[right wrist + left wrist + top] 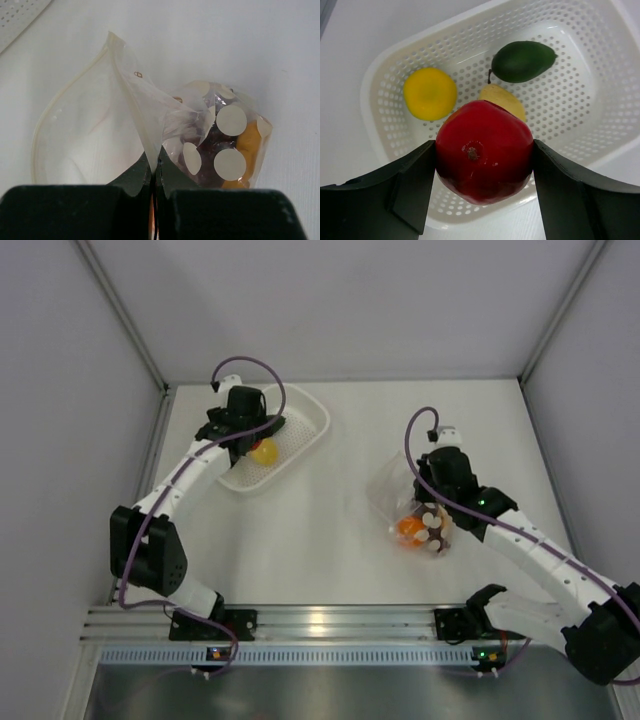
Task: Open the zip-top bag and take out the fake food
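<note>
one glossy red apple (pixel 482 150) clamped in left jaws, right jaws pinching clear white-dotted zip-top bag (pixel 135 107)

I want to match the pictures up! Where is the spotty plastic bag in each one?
Top external: the zip-top bag sits right of centre, by the right wrist.
Left wrist: not in it.
Right wrist: middle, its edge pinched in the right gripper.
Shared landmark: the white basket, upper left from above, filling the left wrist view, top-left corner of the right wrist view.
</note>
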